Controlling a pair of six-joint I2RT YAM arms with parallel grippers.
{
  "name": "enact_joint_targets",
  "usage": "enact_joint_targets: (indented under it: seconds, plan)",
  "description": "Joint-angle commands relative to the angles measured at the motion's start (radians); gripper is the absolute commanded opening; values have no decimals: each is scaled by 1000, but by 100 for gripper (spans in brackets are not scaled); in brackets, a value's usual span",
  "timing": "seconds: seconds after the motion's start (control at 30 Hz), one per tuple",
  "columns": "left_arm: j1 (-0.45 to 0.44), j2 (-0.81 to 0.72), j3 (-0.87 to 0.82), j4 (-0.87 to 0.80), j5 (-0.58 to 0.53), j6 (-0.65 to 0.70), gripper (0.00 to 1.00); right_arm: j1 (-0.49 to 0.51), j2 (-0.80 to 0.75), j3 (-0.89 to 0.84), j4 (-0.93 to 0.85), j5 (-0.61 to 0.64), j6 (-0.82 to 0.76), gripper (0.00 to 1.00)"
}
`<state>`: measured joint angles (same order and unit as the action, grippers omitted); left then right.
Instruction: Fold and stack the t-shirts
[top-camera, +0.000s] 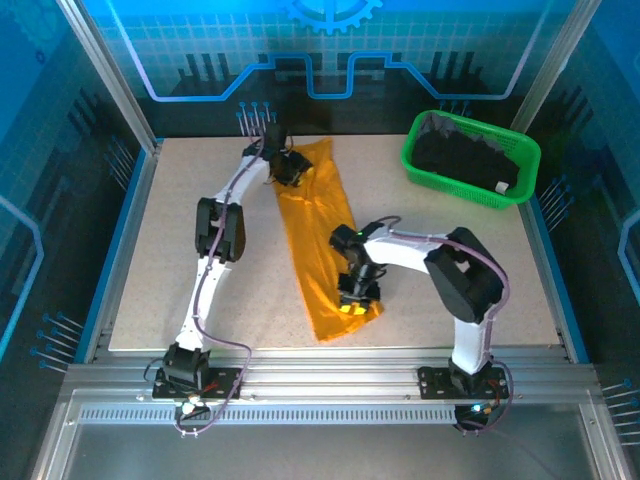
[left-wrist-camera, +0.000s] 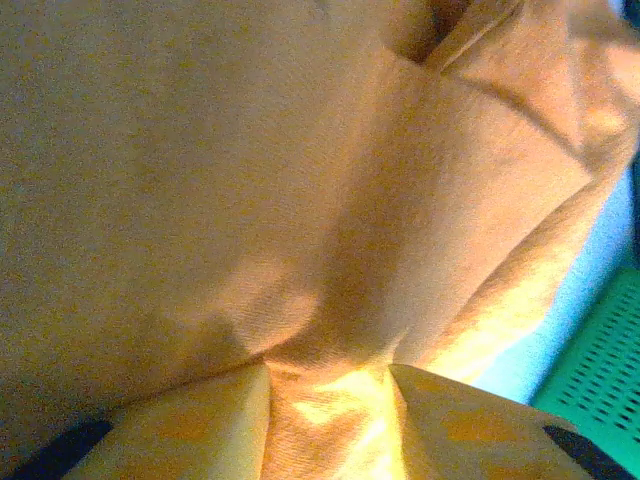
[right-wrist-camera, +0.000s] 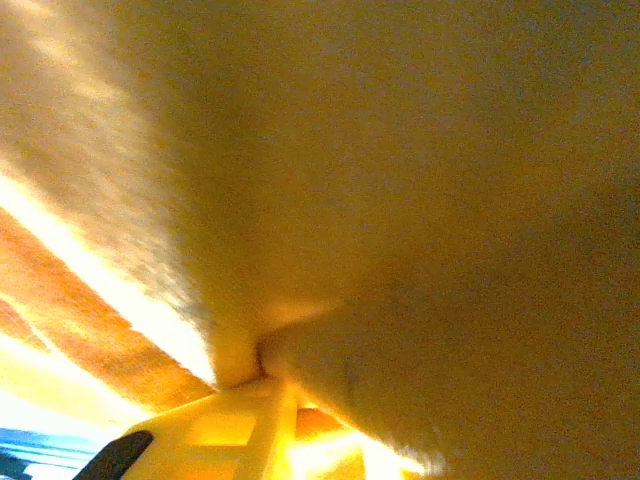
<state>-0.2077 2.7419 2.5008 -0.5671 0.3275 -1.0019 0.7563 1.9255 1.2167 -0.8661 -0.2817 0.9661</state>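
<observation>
While pinched (both end effectors (top-camera: 290, 170) (top-camera: 357, 296)): t-shirt (top-camera: 312, 235).

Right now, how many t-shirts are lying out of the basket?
1: the orange t-shirt, stretched across the table between the left gripper and right gripper. Black fabric heaped in the green basket may be several more.

The pale speckled surface (top-camera: 165, 250) is carrying an orange-yellow t-shirt (top-camera: 310, 230) stretching diagonally across its middle and a green mesh basket (top-camera: 450, 182) (black t-shirts (top-camera: 465, 150) lying inside) sitting at its far right corner.
</observation>
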Motion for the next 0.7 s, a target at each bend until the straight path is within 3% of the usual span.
enact_joint_targets:
  seconds: [0.0,0.17,0.27,0.43,0.67]
  plan:
    - [-23,39,30,170,65,-65,41,26,80,83,46,-35,84,26]
    - [-27,-43,74,180,41,-53,48,-19,-12,63,21,-20,108,28]
    - [-28,-189,-15,153,13,-2,52,-62,-151,-4,-3,11,104,36]
    - [-64,-566,-499,174,-24,18,50,-150,-354,-173,13,35,9,44]
    - [-129,-983,-1226,-18,65,100,42,-149,-330,-268,61,-41,-158,45]
